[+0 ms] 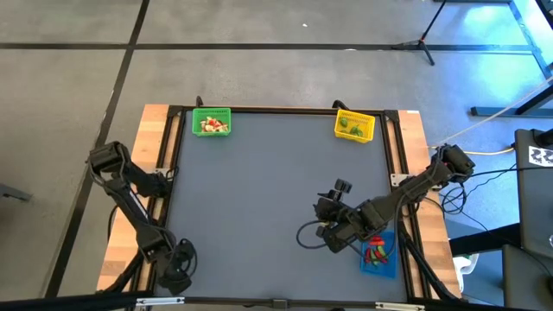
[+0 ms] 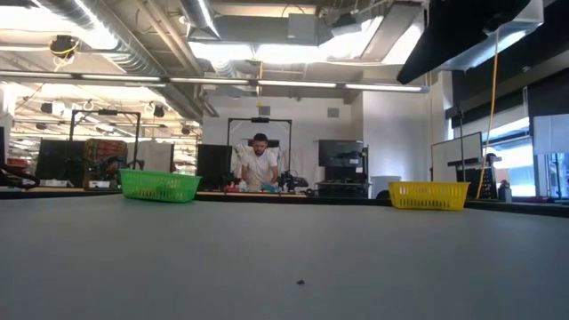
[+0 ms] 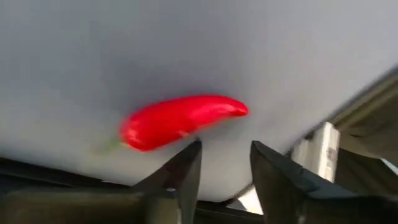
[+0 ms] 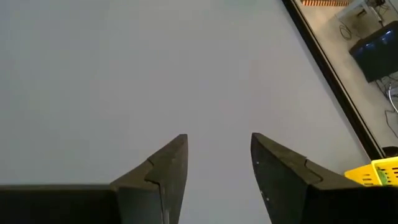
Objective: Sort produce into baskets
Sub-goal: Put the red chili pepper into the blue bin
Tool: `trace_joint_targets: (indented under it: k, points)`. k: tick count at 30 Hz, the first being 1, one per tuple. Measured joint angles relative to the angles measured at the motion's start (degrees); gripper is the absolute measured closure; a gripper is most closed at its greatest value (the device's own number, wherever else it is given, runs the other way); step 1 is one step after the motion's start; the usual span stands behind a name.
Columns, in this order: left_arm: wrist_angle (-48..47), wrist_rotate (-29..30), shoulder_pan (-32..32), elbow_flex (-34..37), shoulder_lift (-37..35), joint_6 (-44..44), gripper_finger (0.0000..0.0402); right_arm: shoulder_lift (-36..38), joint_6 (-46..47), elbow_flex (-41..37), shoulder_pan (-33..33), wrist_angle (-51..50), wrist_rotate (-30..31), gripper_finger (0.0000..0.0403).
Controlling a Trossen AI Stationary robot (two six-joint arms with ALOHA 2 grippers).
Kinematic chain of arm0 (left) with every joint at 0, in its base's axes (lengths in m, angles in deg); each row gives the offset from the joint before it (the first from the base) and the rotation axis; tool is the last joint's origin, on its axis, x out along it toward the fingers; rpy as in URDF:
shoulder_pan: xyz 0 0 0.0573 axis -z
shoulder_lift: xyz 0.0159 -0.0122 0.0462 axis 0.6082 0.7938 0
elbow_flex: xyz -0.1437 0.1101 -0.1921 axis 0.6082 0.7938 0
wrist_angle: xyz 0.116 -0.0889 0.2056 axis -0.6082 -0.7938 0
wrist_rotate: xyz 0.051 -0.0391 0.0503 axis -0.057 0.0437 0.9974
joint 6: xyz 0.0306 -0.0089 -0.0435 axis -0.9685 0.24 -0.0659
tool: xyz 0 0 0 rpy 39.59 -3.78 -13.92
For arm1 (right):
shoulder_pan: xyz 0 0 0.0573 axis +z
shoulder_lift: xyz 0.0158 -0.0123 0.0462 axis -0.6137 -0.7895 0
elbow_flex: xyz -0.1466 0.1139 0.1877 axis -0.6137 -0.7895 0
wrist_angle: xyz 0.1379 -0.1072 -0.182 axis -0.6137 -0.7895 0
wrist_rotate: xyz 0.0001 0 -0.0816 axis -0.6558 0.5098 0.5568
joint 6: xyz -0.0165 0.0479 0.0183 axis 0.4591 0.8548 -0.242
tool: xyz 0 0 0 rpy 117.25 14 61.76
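A red chili (image 3: 180,120) lies on the grey table just ahead of my left gripper (image 3: 226,149), which is open and low over the table's near left corner (image 1: 180,261); the fingers stand short of the chili. My right gripper (image 4: 217,146) is open and empty over bare table at the right (image 1: 335,199). The green basket (image 1: 212,121) at the far left holds beige and red pieces. The yellow basket (image 1: 355,126) at the far right holds green pieces. The blue basket (image 1: 378,253) at the near right holds red chilies.
The table has a raised black rim (image 1: 285,110) and wooden side strips (image 1: 154,130). The low view shows the green basket (image 2: 160,185) and the yellow basket (image 2: 428,195) at the far edge, with a person (image 2: 260,164) in the room beyond. The table's middle (image 1: 259,190) is bare.
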Motion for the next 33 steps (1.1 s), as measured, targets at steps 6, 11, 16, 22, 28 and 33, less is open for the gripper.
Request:
trace_joint_targets:
  k: [6, 11, 16, 22, 28, 33]
  points:
    - [-0.4, -0.3, 0.0, 0.1, -1.0, -3.1, 0.0321, 0.0, 0.0, -0.1, 0.0, 0.4, 0.0, 0.0226]
    - [-0.1, -0.4, -0.4, 0.0, -5.9, -4.9, 0.0336, 0.0, -0.2, -0.1, 0.0, 0.7, 0.0, 0.0226]
    - [-1.4, 9.0, -0.7, 0.0, -11.9, -7.8, 0.0332, 0.0, -0.2, -0.1, 0.0, 0.9, 0.0, 0.0226]
    - [-3.0, 14.6, -1.7, 0.0, -13.0, -16.6, 0.0297, 0.0, 0.1, -0.1, 0.0, 1.1, -0.4, 0.0226]
    - [-7.3, 14.4, -1.2, 0.1, -11.5, -23.9, 0.0240, 0.0, 0.2, -0.1, 0.0, 1.1, -2.0, 0.0226]
    - [-9.5, 14.3, 1.3, 0.1, -9.4, -31.2, 0.0225, 0.0, 0.2, -0.1, 0.0, 1.1, -2.0, 0.0226]
